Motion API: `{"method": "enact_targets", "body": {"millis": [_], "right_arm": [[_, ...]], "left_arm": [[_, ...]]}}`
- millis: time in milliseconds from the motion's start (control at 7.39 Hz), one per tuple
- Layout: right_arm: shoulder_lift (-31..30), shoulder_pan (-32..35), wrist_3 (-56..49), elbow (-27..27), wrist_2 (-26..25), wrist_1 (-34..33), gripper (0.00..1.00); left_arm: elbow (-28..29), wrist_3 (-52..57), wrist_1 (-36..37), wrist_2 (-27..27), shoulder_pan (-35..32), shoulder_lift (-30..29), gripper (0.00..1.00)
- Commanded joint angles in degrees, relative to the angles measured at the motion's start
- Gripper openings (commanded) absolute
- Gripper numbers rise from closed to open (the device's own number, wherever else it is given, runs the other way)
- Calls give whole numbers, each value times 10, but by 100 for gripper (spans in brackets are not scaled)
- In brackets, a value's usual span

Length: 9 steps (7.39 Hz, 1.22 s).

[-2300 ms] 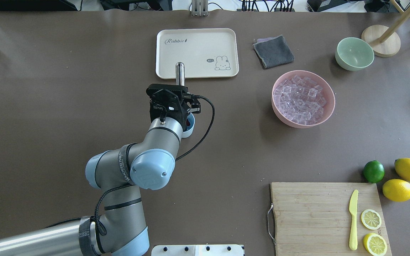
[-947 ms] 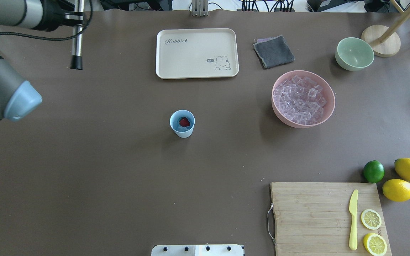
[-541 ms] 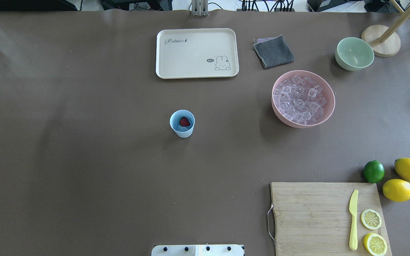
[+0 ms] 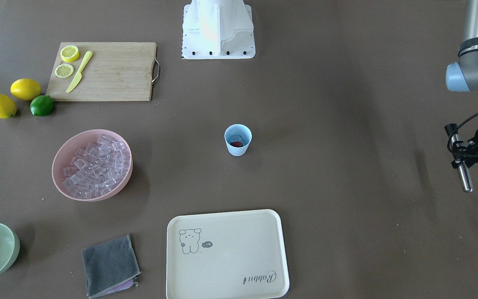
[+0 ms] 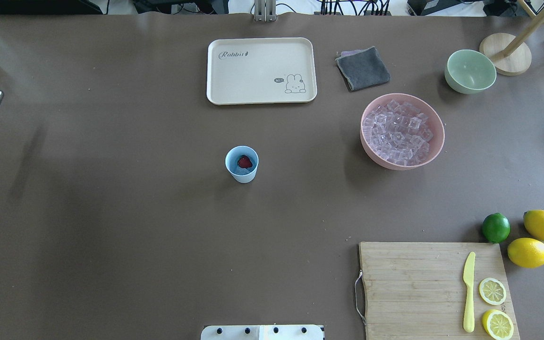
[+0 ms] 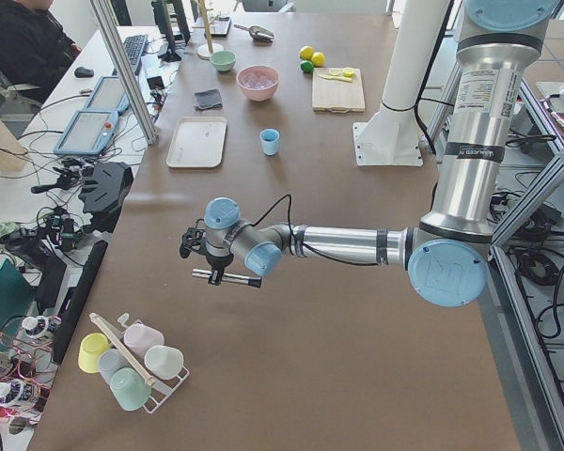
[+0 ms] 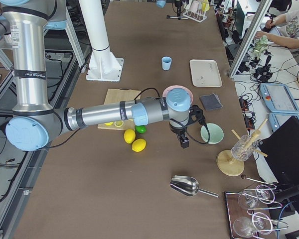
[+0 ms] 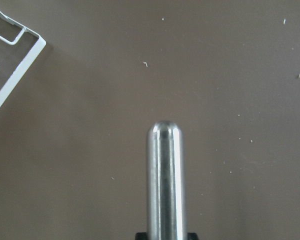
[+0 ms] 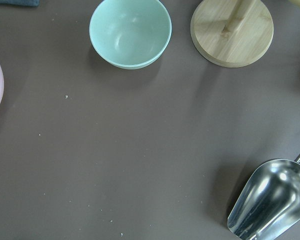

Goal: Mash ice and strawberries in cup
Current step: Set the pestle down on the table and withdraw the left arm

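The light blue cup (image 5: 242, 171) stands upright mid-table, also in the front view (image 4: 237, 149). The red strawberry (image 5: 244, 162) lies inside it on some clear ice (image 4: 235, 137). More ice (image 5: 400, 132) fills the pink bowl (image 5: 402, 166). My left gripper (image 4: 459, 157) is far off at the table's left end, shut on a metal muddler (image 4: 464, 176) that fills the left wrist view (image 8: 165, 180). It hangs above bare table. My right gripper (image 7: 183, 138) shows only in the right side view, near the green bowl; whether it is open or shut I cannot tell.
A cream tray (image 5: 261, 71), a grey cloth (image 5: 362, 68) and a pale green bowl (image 5: 470, 71) lie at the far side. A cutting board (image 5: 418, 288) with knife and lemon slices, a lime (image 5: 496, 227) and lemons sit near right. A metal scoop (image 9: 270, 200) lies under the right wrist.
The left arm lifted the muddler out of the cup and swung it far to the table's left end, baring the cup. In the last half second the muddler shifted nearer the robot.
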Motion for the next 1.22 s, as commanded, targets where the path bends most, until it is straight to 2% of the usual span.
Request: {"method": "enact_targets", "body": {"millis": [0, 135, 271, 406, 541, 676, 812, 1082], "right_arm": [[0, 0, 1, 0, -1, 0, 99], [-1, 0, 3, 6, 1, 0, 99], [-2, 0, 3, 1, -1, 0, 99], [-2, -1, 2, -3, -6, -1, 99], [-16, 0, -1, -2, -6, 0, 99], [-31, 1, -1, 6, -3, 0, 99], [-35, 0, 2, -4, -1, 2, 99], [-32, 0, 5, -15, 3, 2, 99]], "left_arm": [[12, -7, -6, 0, 7, -6, 98], [-10, -9, 1, -7, 0, -21, 98], [-14, -7, 35, -32, -45, -37, 98], [-21, 0, 123, -50, -87, -84, 98], [-27, 34, 195, -78, -132, -101, 98], [-22, 123, 247, -123, -183, -103, 98], [-35, 171, 267, -141, -200, -89, 98], [-102, 173, 243, -134, -205, -2, 98]]}}
